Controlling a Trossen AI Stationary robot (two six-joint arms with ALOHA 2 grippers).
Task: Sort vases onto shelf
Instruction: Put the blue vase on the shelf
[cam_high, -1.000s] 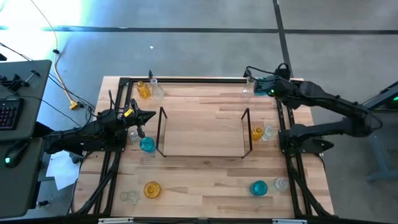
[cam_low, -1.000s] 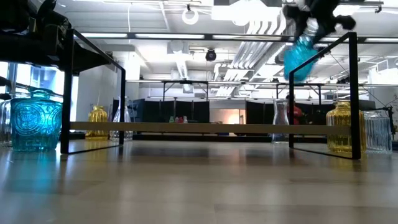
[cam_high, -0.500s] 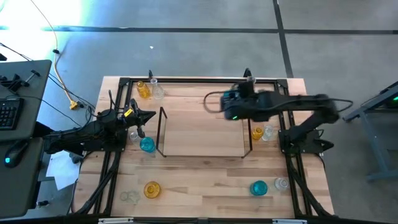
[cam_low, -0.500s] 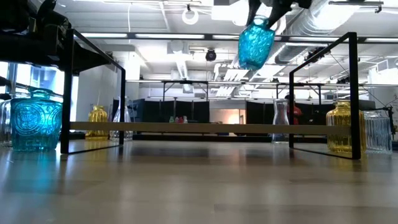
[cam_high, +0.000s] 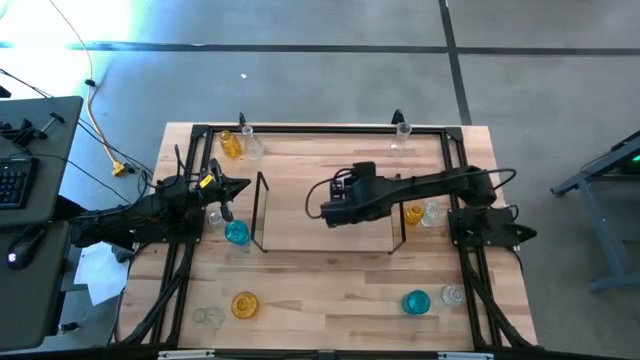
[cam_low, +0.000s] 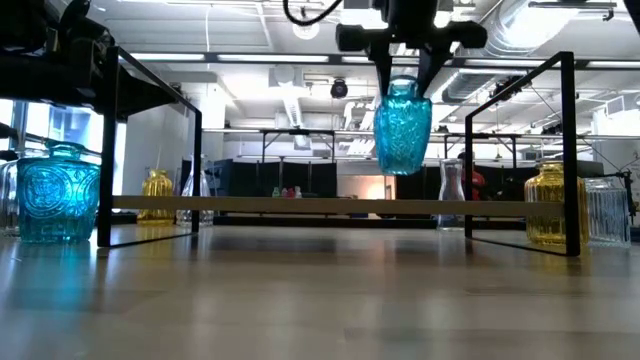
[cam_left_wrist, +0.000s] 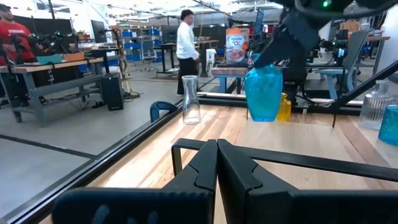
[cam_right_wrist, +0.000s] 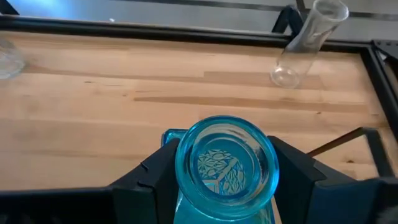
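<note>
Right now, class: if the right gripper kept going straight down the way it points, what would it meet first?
The right gripper holds the turquoise vase by its neck, hanging upright above the shelf. Going straight down, the vase's base would probably meet the shelf's bare wooden floor first; nothing else appears beneath it, though depth is uncertain.

Bright overhead ceiling lights, blue glare top-left, soft shadows, sharp focus
</note>
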